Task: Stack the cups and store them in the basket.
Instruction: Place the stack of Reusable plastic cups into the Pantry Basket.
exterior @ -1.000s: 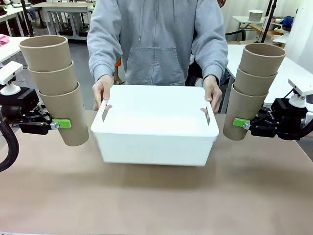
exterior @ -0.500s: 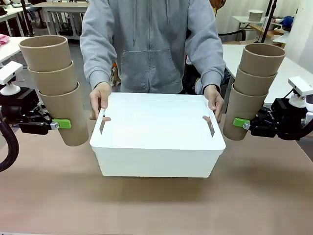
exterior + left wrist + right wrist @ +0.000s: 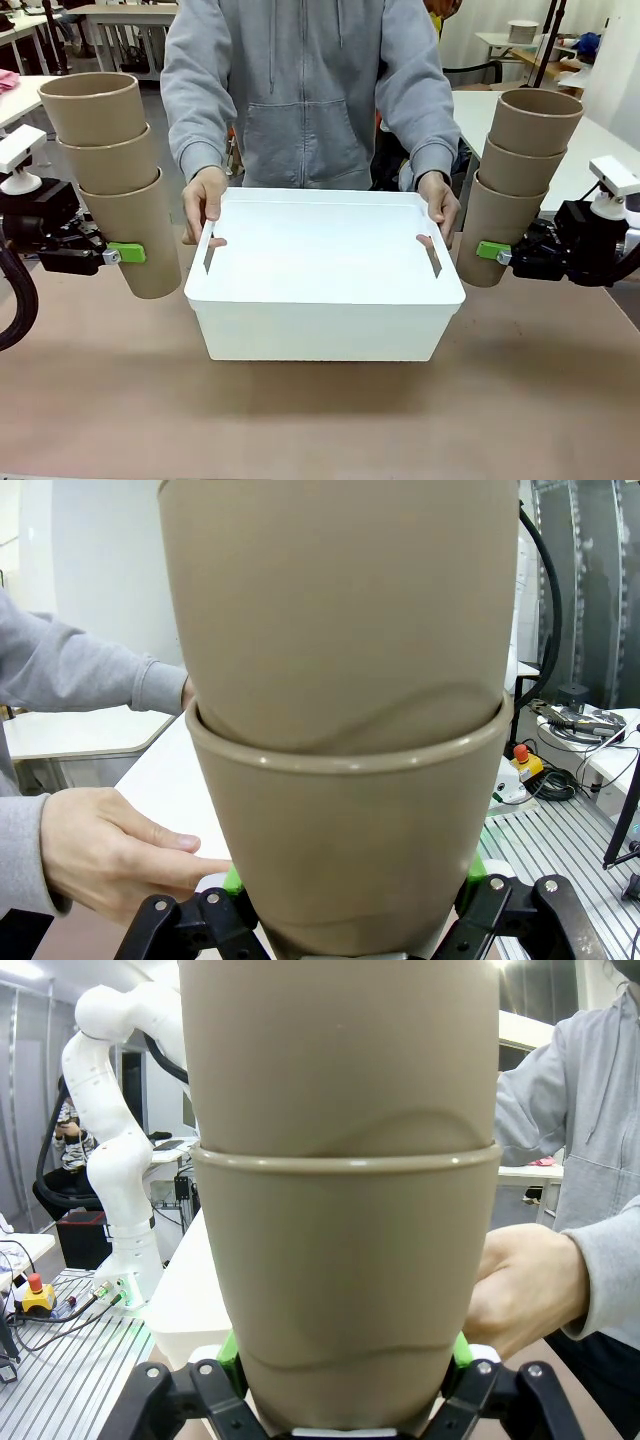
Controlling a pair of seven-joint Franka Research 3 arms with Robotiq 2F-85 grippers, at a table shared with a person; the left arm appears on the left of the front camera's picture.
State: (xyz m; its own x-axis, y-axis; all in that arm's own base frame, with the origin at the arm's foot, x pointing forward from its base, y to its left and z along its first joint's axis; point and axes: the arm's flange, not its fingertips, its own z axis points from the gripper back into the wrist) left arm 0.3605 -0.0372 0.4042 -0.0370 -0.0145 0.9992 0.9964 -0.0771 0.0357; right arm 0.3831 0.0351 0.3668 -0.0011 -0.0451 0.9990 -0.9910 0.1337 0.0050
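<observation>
Two stacks of three tan cups hang above the table. My left gripper [image 3: 125, 253] is shut on the bottom cup of the left stack [image 3: 120, 190], its green pads pressed on the cup's sides [image 3: 350, 810]. On the other side, my right gripper [image 3: 490, 251] is shut on the bottom cup of the right stack [image 3: 515, 185], seen close up [image 3: 345, 1270]. Between them the white basket [image 3: 320, 330] is held above the table at both short sides by a person's hands [image 3: 205, 200].
The person in a grey hoodie stands at the far side of the brown table [image 3: 320, 420]. One hand [image 3: 110, 855] shows beside the left stack, the other hand [image 3: 525, 1290] beside the right stack.
The person has brought the basket toward my side and still holds it above the table. Both arms and their cup stacks have stayed still.
</observation>
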